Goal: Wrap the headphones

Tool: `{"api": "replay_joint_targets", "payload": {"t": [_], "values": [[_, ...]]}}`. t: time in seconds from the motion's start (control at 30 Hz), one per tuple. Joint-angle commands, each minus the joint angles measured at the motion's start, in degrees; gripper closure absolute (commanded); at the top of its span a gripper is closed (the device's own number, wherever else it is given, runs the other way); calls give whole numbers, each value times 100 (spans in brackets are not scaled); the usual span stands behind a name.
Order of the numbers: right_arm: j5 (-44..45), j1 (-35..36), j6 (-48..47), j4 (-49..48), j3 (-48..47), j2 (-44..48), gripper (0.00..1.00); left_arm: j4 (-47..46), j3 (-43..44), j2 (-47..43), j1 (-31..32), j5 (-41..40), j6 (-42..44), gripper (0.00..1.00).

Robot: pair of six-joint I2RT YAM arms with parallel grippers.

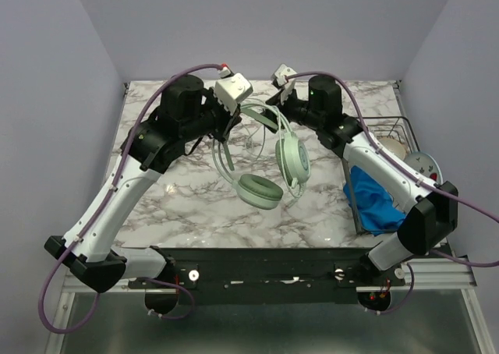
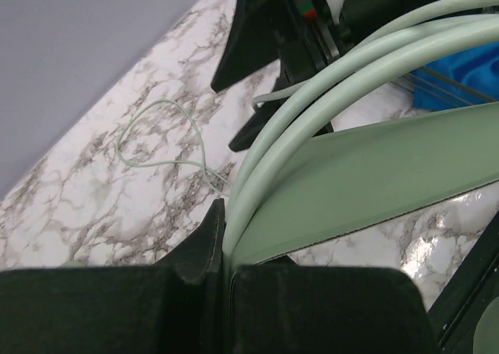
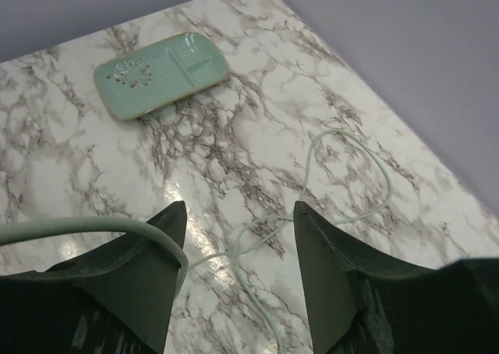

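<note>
**Headphones slung between the claws: left clenched, right slack**

Top view: I have the headphones [image 1: 294, 157] over the middle of the marble table [image 1: 179, 198], headband up between the two wrists. One ear cup hangs on edge and the other sits low; I cannot tell if it touches the marble. There is open marble at the near left and along the front. On the right, a blue cloth [image 1: 374, 202] and a wire basket [image 1: 390, 132] crowd the table edge beside the right arm. Walls close in on three sides. The left claw [image 1: 226, 128] and right claw [image 1: 273, 111] meet at the headband, and from here I cannot read their jaws.

Left wrist: the left claw [image 2: 224, 249] is clenched on the headband, rails and wide strap running into the pinch. The thin cable [image 2: 168, 128] loops loose on the marble near the wall. My own fingers block the bottom of the frame.

Right wrist: the right claw [image 3: 238, 214] stands wide, grasping nothing; the cable rests on one finger [image 3: 148, 268]. The cable runs under the gap and loops towards the table edge. A flat mint case [image 3: 160, 73] lies well apart. The ear cups are out of frame.
</note>
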State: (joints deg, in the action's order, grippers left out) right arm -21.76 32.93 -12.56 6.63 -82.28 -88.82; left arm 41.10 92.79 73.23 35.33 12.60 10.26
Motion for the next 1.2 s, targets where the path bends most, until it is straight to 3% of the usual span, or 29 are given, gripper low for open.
{"api": "replay_joint_targets", "payload": {"t": [0.0,0.33,0.7,0.8,0.9,1.03,1.17], "values": [[-856,-50,665,-1285,554,-13,34,135,625,-213,9,-739,-613,100],[-1260,-49,2002,-3150,1408,-715,32,275,1513,51,-18,-1409,-1165,100],[-601,-49,2818,-4230,1891,-1489,37,442,2462,332,-290,-1717,-1887,100],[-777,-41,3249,-4695,1777,-1752,46,469,2586,402,-386,-1630,-2045,100],[-699,-32,3418,-4698,1540,-1990,65,408,2586,446,-685,-1524,-2326,100],[-733,3,3479,-4610,1540,-2157,88,249,2630,551,-1562,-1104,-2853,100],[-672,275,3120,-4145,1452,-2123,94,13,2682,937,-2389,-768,-3434,100]]}}
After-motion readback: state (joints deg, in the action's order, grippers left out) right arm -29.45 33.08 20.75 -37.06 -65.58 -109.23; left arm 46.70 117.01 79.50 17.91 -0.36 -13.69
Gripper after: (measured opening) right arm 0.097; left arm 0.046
